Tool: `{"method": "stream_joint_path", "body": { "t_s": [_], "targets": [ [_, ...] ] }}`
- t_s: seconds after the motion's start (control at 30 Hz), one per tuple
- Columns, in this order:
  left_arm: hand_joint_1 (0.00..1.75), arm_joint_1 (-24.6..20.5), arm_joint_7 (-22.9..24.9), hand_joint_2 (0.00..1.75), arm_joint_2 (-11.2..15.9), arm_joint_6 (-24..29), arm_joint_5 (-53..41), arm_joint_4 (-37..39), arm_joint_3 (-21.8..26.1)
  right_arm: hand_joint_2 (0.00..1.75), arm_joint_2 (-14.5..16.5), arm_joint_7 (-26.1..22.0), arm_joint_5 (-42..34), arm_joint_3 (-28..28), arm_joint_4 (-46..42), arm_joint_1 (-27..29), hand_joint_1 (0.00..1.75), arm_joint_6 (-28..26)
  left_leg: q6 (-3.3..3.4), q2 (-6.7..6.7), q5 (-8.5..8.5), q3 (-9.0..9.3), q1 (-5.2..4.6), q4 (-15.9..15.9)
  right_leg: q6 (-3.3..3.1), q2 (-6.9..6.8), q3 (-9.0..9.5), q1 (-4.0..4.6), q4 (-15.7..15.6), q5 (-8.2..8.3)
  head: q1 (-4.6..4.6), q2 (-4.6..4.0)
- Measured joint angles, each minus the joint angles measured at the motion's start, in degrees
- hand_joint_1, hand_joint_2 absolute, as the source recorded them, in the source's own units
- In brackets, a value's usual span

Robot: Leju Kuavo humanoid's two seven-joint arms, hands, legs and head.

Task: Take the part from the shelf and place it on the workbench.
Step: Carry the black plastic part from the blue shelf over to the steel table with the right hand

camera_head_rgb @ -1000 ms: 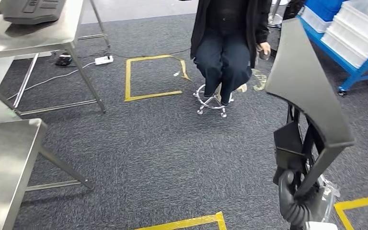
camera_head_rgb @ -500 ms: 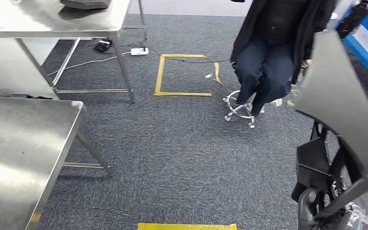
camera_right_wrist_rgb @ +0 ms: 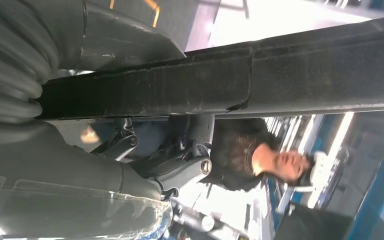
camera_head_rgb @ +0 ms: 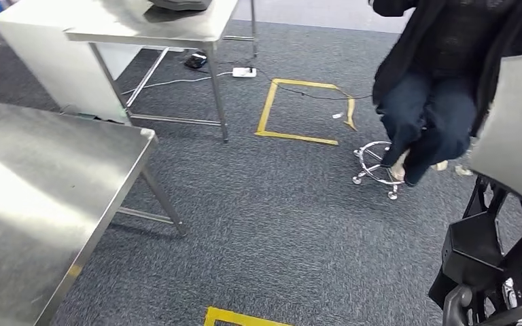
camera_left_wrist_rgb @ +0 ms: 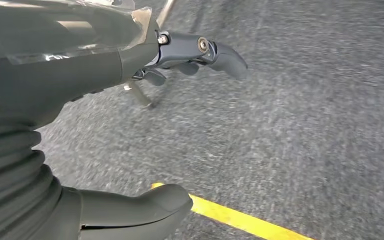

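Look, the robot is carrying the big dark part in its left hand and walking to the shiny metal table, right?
Not quite. The big dark part is in the right hand, as the right wrist view shows. The left hand hangs over the carpet and holds nothing. The shiny metal table is close, on the left in the head view.

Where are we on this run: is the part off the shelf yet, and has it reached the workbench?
Done: the dark part is off the shelf, gripped by the right robot hand and carried upright. In hand: the robot stands on carpet with the steel workbench ahead on its left. The left robot hand hangs free, holding nothing. Left: bring the part to the workbench and set it down.
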Motion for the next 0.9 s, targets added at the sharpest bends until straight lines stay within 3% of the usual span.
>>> {"method": "stream_joint_path", "body": {
  "t_s": [0.03, 0.07, 0.17, 0.2, 0.27, 0.3, 0.37, 0.4, 0.43, 0.5, 0.53, 0.57, 0.63, 0.67, 0.73, 0.8, 0.83, 0.9],
  "targets": [
    [0.00, 0.06, 0.01, 1.75, -0.02, 0.13, 0.28, 0.09, 0.09, 1.75, -0.15, 0.02, -0.28, 0.01, 0.18, -0.31, 1.75, -0.03, -0.02, 0.25, 0.58, 0.46, 0.05, -0.42, -0.04, -0.83, 0.01, 0.06, 0.00, -0.04, -0.01, 0.00],
    [0.00, 0.11, 0.03, 1.75, -0.02, 0.21, 0.62, 0.14, 0.24, 1.75, -0.37, 0.06, -0.55, 0.05, 0.46, -0.79, 1.75, -0.10, 0.06, 0.80, 1.98, 2.23, 0.06, -3.18, -0.05, -1.58, 0.05, 0.10, 0.00, -0.07, -0.01, 0.00],
    [0.00, 0.00, 0.02, 1.75, 0.12, -0.04, 1.59, 0.13, 0.71, 1.75, -1.16, 0.36, -1.59, 0.39, 1.51, -2.52, 1.75, -0.53, 0.81, 4.68, 5.57, 8.90, -0.37, -14.01, 0.32, -3.48, 0.66, 0.46, 0.09, -0.27, 0.08, 0.00],
    [0.00, -0.09, -0.12, 1.75, 0.20, -0.48, 2.00, 0.10, 0.87, 1.75, -1.40, 0.46, -2.27, 0.60, 1.85, -3.08, 1.75, -0.65, 1.16, 5.30, 5.85, 9.63, -0.63, -15.42, 0.59, -4.08, 0.88, 0.54, 0.10, -0.29, 0.13, 0.00],
    [0.00, -0.24, -0.81, 1.75, 0.44, -1.80, 3.20, -0.05, 1.51, 1.75, -1.82, 0.73, -4.18, 1.17, 2.67, -4.42, 1.75, -0.74, 1.88, 4.16, 6.17, 9.42, -0.99, -15.89, 1.19, -5.31, 1.17, 0.52, -0.13, -0.22, 0.21, 0.00],
    [0.00, -0.33, -1.34, 1.75, 0.57, -2.64, 3.93, -0.19, 1.96, 1.75, -1.97, 0.88, -5.07, 1.48, 3.14, -5.22, 1.75, -0.66, 2.25, 3.45, 6.55, 9.61, -0.89, -16.32, 1.50, -4.89, 1.16, 0.46, 0.00, -0.34, 0.20, 0.00],
    [0.00, -0.83, -2.30, 1.75, 0.92, -4.03, 5.08, -0.50, 2.79, 1.75, -2.13, 1.13, -5.97, 1.88, 4.02, -6.58, 1.75, -0.34, 2.94, 2.01, 7.35, 10.02, -0.46, -17.22, 1.75, -1.67, 0.01, 0.29, 2.67, -1.87, 0.29, 0.00],
    [0.00, -1.23, -2.58, 1.75, 1.08, -4.54, 5.37, -0.64, 3.09, 1.75, -2.19, 1.26, -6.03, 1.98, 4.45, -7.03, 1.75, -0.21, 3.10, 1.25, 7.64, 10.12, -0.27, -17.43, 1.66, 0.47, -1.49, 0.07, 5.84, -3.33, 0.40, 0.00],
    [0.00, -1.62, -2.72, 1.75, 1.22, -4.91, 5.52, -0.75, 3.31, 1.75, -2.23, 1.41, -6.04, 2.03, 4.91, -7.31, 1.75, -0.14, 3.20, 0.39, 7.79, 9.96, -0.21, -17.45, 1.54, 1.75, -3.36, -0.06, 9.80, -4.93, 0.48, 0.00],
    [0.00, -2.09, -2.78, 1.75, 1.43, -5.30, 5.60, -0.87, 3.55, 1.75, -2.31, 1.67, -6.05, 2.11, 5.77, -7.72, 1.75, -0.12, 3.12, -1.51, 7.97, 9.76, -0.18, -17.42, 1.90, 2.47, -6.29, -0.28, 15.77, -6.68, 0.60, 0.00],
    [0.00, -2.14, -2.78, 1.75, 1.51, -5.38, 5.62, -0.89, 3.65, 1.75, -2.33, 1.73, -6.06, 2.17, 6.11, -7.91, 1.75, -0.11, 3.02, -2.44, 8.04, 9.76, -0.13, -17.38, 2.42, 2.55, -6.41, -0.41, 15.80, -6.21, 0.61, 0.00],
    [0.00, -2.14, -2.78, 1.75, 1.58, -5.43, 5.64, -0.91, 3.78, 1.75, -2.37, 1.74, -6.06, 2.25, 6.35, -8.08, 1.75, -0.11, 2.86, -3.34, 8.07, 9.80, -0.03, -17.31, 3.12, 2.77, -5.38, -0.62, 13.43, -4.83, 0.62, 0.00],
    [0.00, -2.16, -2.78, 1.75, 1.72, -5.49, 5.68, -0.96, 4.04, 1.75, -2.44, 1.74, -6.05, 2.42, 6.74, -8.36, 1.75, -0.10, 2.25, -5.07, 7.98, 9.65, 0.10, -16.86, 4.44, 4.97, -1.76, -1.22, 5.31, -1.46, 0.72, 0.00],
    [0.00, -2.19, -2.78, 1.75, 1.79, -5.51, 5.69, -1.02, 4.16, 1.75, -2.46, 1.74, -6.05, 2.49, 6.91, -8.46, 1.75, -0.10, 1.84, -5.83, 7.93, 9.38, 0.09, -16.57, 4.52, 6.08, -0.52, -1.45, 2.30, -0.44, 0.80, 0.00],
    [0.00, -2.19, -2.77, 1.75, 1.91, -5.68, 5.70, -1.12, 4.38, 1.75, -2.51, 1.75, -6.05, 2.56, 7.27, -8.57, 1.75, -0.10, 1.01, -7.07, 8.04, 8.65, 0.08, -16.29, 3.71, 7.09, 0.23, -1.36, 0.41, -0.07, 0.90, 0.00],
    [0.00, -2.06, -2.76, 1.75, 2.00, -5.89, 5.85, -1.14, 4.67, 1.75, -2.53, 1.78, -6.04, 2.61, 7.42, -8.65, 1.75, 0.03, 0.42, -7.48, 8.24, 8.14, 0.39, -16.28, 2.66, 5.79, 0.27, -1.25, 0.42, 0.18, 0.82, 0.00],
    [0.00, -2.00, -2.75, 1.75, 2.05, -5.96, 5.94, -1.15, 4.79, 1.75, -2.54, 1.79, -6.04, 2.64, 7.44, -8.72, 1.75, 0.18, 0.21, -6.39, 7.89, 7.77, 0.43, -15.71, 2.29, 5.15, 0.24, -1.26, 0.38, 0.29, 0.76, 0.00],
    [0.00, -2.02, -2.72, 1.75, 2.10, -6.07, 6.07, -1.27, 4.91, 1.75, -2.54, 1.80, -6.22, 2.68, 7.47, -8.70, 1.75, 0.61, -0.01, -2.52, 5.25, 5.63, 0.33, -11.33, 1.48, 3.62, 0.25, -1.18, 0.25, 0.39, 0.45, 0.00]
  ]
}}
